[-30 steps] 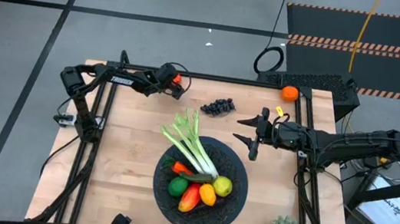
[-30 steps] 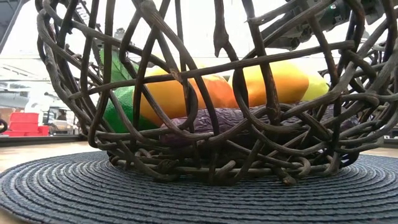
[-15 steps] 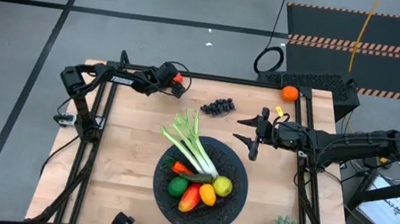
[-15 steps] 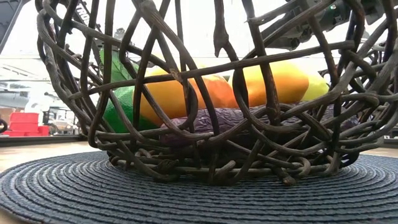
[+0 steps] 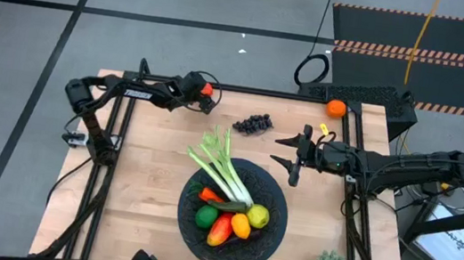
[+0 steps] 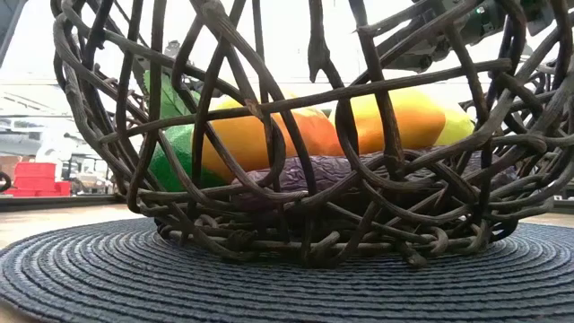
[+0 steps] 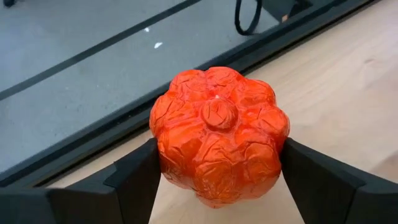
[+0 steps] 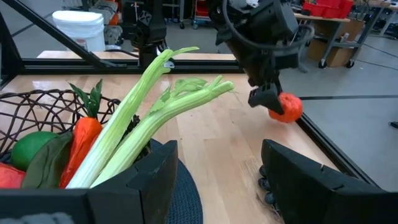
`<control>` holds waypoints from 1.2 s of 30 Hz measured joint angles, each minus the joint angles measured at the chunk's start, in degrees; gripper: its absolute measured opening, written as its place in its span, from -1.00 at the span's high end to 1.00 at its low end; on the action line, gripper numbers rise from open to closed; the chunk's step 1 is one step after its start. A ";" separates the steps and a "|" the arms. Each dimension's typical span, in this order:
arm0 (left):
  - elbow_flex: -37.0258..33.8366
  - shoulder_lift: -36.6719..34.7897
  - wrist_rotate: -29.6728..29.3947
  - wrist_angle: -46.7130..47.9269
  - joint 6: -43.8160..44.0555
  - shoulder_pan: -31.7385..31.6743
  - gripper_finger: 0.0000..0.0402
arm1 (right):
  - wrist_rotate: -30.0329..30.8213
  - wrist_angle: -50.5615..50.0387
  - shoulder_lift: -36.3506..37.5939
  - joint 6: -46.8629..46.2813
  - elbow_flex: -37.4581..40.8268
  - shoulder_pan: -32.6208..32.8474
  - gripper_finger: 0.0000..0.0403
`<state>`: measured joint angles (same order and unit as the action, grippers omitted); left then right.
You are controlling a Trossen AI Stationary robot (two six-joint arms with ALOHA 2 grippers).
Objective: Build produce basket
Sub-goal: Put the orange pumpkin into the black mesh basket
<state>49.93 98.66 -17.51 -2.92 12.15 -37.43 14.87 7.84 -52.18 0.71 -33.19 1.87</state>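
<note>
Red and wrinkled, a small toy tomato (image 7: 219,134) sits clamped between the fingers of the left gripper (image 5: 207,96) over the table's far left edge. Spread wide and empty, the right gripper (image 5: 287,153) hovers just right of the round black woven basket (image 5: 266,242). Inside the basket lie a long white-green bunch of celery (image 5: 223,172), orange carrot (image 8: 81,149), green lime (image 5: 205,217) and yellow lemon (image 5: 258,215). Dark grapes (image 5: 253,123) rest on the light wooden table (image 5: 144,181) beyond it.

Our left arm's elbow has swung slightly left; the left gripper (image 5: 203,94), gripping the tomato (image 5: 207,89), edged slightly farther.
</note>
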 joint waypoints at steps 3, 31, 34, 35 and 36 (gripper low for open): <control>0.07 -2.64 0.04 1.46 -0.03 0.75 -0.49 | 0.00 -0.37 0.00 0.00 0.00 0.00 -0.12; 0.02 -33.42 0.06 15.81 2.31 23.50 -0.49 | -6.17 -0.99 -0.02 -9.03 0.00 3.63 -0.12; 0.02 -36.68 0.07 15.49 -2.11 28.39 -0.47 | -6.10 -0.81 -0.02 -9.11 0.00 5.05 -0.12; 0.02 -37.60 -0.05 15.14 -3.69 30.10 -0.47 | -6.10 -0.75 -0.02 -9.37 0.00 5.39 -0.12; 0.02 -38.39 -0.58 15.08 -5.27 31.87 -0.47 | -6.08 -0.79 -0.02 -9.74 0.00 5.73 -0.12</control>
<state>49.95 60.27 -18.09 12.16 6.89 -5.56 8.79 7.05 -52.20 -9.03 -33.19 7.60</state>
